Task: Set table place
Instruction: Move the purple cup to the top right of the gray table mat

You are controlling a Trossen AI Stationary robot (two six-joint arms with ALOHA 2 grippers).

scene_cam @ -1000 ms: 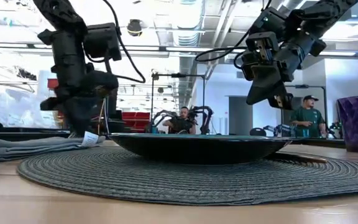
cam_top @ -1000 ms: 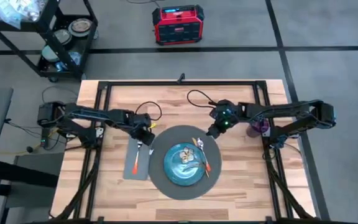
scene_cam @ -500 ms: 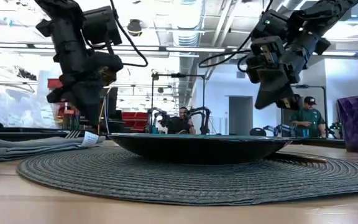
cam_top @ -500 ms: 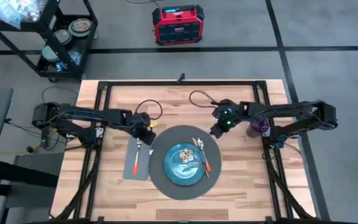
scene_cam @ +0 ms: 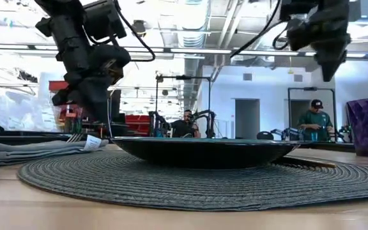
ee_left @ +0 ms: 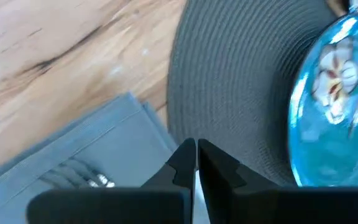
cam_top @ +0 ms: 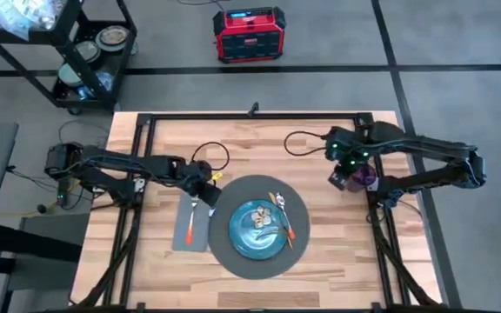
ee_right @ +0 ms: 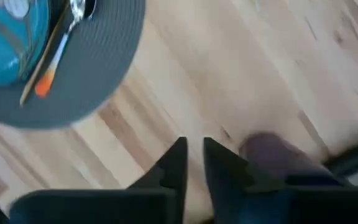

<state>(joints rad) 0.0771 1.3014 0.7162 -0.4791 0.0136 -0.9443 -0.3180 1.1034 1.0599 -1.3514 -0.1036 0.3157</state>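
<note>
The round dark grey placemat (cam_top: 233,198) lies in the middle of the table (cam_top: 320,252), with a teal plate (cam_top: 259,229) resting on it. A spoon and an orange-tipped utensil (cam_top: 283,222) lie along the plate's right side. A fork (cam_top: 191,217) lies on the grey napkin (cam_top: 183,235) left of the mat. My left gripper (cam_top: 205,184) hangs shut over the napkin's far right corner, touching nothing (ee_left: 196,152). My right gripper (cam_top: 337,174) hovers slightly open just left of the purple cup (cam_top: 363,178), clear of it (ee_right: 194,149).
A black metal frame (cam_top: 255,116) runs around the tabletop's far part and sides. Bare wood lies between the placemat and the purple cup (ee_right: 272,152). A red box (cam_top: 249,35) and a cart (cam_top: 85,52) stand on the floor beyond the far edge.
My right gripper has swung from the placemat's far right edge toward the table's right edge and upward, ending beside the purple cup. My left gripper has risen a little over the napkin's far end. Nothing on the table has moved.
</note>
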